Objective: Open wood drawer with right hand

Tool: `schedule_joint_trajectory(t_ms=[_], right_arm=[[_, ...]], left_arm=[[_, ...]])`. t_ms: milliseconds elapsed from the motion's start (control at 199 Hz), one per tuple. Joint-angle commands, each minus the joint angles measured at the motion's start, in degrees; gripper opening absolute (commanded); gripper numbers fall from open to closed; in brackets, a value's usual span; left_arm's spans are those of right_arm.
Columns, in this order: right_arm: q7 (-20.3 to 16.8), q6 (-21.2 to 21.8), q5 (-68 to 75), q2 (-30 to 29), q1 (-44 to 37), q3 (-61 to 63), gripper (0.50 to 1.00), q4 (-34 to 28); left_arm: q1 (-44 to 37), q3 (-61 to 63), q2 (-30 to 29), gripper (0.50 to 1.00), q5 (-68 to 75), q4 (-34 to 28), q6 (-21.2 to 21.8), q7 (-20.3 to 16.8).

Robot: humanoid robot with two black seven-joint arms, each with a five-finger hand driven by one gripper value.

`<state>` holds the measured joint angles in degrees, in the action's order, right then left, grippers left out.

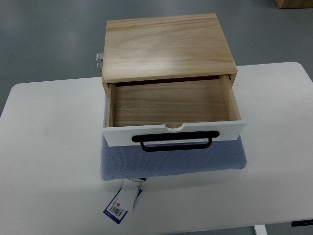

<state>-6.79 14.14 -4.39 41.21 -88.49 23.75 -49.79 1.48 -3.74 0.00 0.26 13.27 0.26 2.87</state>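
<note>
A light wood drawer box (166, 46) stands on a blue-grey cushion (171, 161) in the middle of the white table (49, 147). Its drawer (168, 103) is pulled out toward me and shows an empty wooden floor. The drawer's white front panel (225, 131) carries a black bar handle (176, 142) and a small notch at its top edge. Neither robot hand shows anywhere in the top view.
A white and blue paper tag (124, 200) hangs from the cushion's front left corner. A small metal part (99, 61) sticks out behind the box on the left. Grey floor lies beyond the table's far edge, with a brown box corner (293, 3) at top right.
</note>
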Motion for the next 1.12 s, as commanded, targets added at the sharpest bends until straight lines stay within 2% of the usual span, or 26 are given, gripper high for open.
schedule_joint_trajectory(t_ms=[0, 81, 186, 438, 483, 534, 539, 549, 664, 871, 1112], right_arm=[[6.97, -2.63, 0.0, -3.33, 11.32, 12.37, 0.944, 6.9], [9.25, -2.36, 0.08, -5.79, 18.7, 20.97, 0.944, 11.38], [9.43, -1.48, 0.17, -9.75, 25.39, 29.42, 0.944, 14.37], [9.52, 5.81, 0.17, -20.56, 35.23, 44.01, 0.944, 20.09], [9.26, 7.56, 0.17, -21.96, 36.63, 45.68, 0.944, 20.53], [9.25, 7.57, 0.17, -21.97, 36.64, 45.68, 0.944, 20.53], [8.82, 10.18, 0.17, -23.62, 38.29, 47.59, 0.944, 20.87], [8.81, 10.73, 0.17, -23.98, 38.65, 47.96, 0.944, 20.97], [7.76, 13.98, 0.17, -26.62, 41.56, 51.3, 0.944, 21.58], [7.85, 13.98, 0.08, -29.7, 44.63, 52.89, 0.944, 21.58], [8.9, 14.07, 0.08, -29.79, 46.22, 53.06, 0.944, 21.67]], left_arm=[[0.02, -0.12, 0.0, 1.0, -0.17, -0.27, 0.09, -0.06], [0.02, -0.12, 0.0, 1.0, -0.17, -0.44, 0.09, -0.06], [0.02, -0.12, 0.0, 1.0, -0.17, -0.62, 0.09, -0.06], [-0.07, -0.21, 0.0, 1.0, -0.26, -0.88, 0.53, -0.06], [-0.07, -0.12, 0.0, 1.0, -0.26, -0.97, 0.53, -0.06], [-0.07, -0.12, 0.0, 1.0, -0.26, -0.97, 0.53, -0.06], [-0.16, -0.12, 0.0, 1.0, -0.26, -1.06, 0.53, -0.06], [-0.16, -0.12, 0.0, 1.0, -0.26, -1.06, 0.53, 0.03], [-0.42, -0.12, 0.0, 1.0, -0.26, -1.06, 0.62, 0.03], [-0.51, 0.14, 0.0, 1.0, -0.26, -0.97, 0.62, 0.03], [-0.51, 0.14, 0.0, 1.0, -0.26, -0.79, 0.71, 0.03]])
